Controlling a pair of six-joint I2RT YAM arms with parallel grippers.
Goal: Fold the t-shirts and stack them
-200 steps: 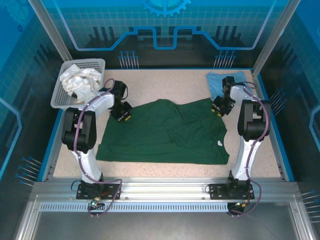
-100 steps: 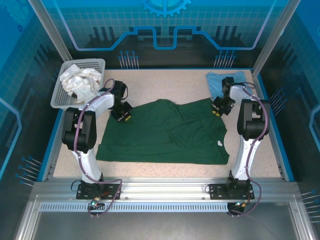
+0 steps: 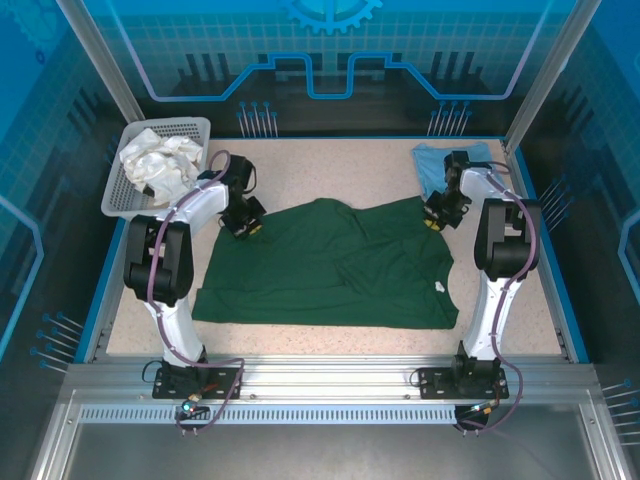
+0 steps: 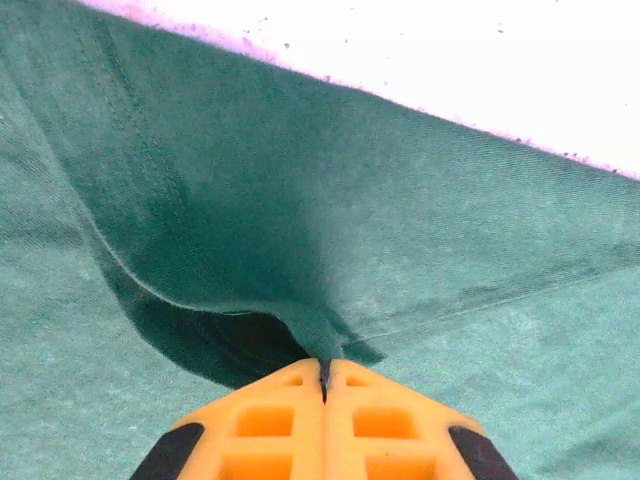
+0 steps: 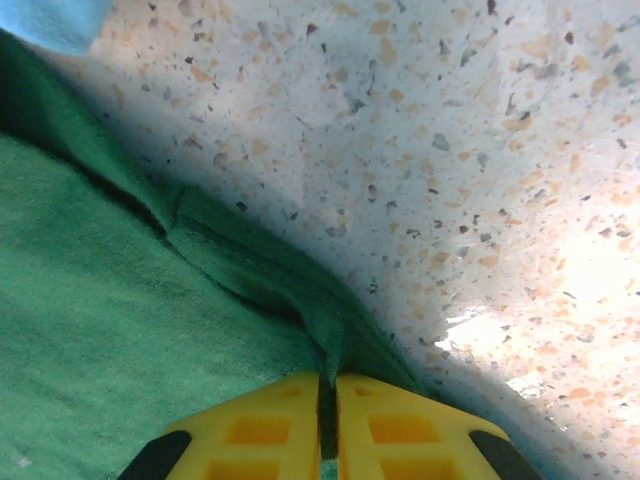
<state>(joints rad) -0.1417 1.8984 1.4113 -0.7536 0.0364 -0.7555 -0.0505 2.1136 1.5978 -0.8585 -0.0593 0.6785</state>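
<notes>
The dark green t-shirt (image 3: 330,265) lies spread over the middle of the table, its small white neck label (image 3: 439,287) near the right side. My left gripper (image 3: 243,226) is shut on the shirt's far left corner; the cloth (image 4: 300,230) rises in a fold into the orange jaws (image 4: 324,372). My right gripper (image 3: 433,218) is shut on the far right edge, a green fold (image 5: 330,340) pinched between its yellow fingers (image 5: 328,385). The light blue t-shirt (image 3: 437,163) lies at the far right corner behind the right arm, and its corner (image 5: 50,20) also shows in the right wrist view.
A white mesh basket (image 3: 190,128) holding crumpled white cloth (image 3: 158,163) stands at the far left. A blue rim (image 3: 556,270) runs round the speckled tabletop (image 3: 330,170). Both arm bases sit at the near edge.
The left gripper has drawn the shirt's far left corner slightly up and away from the bases. The right gripper has hardly moved.
</notes>
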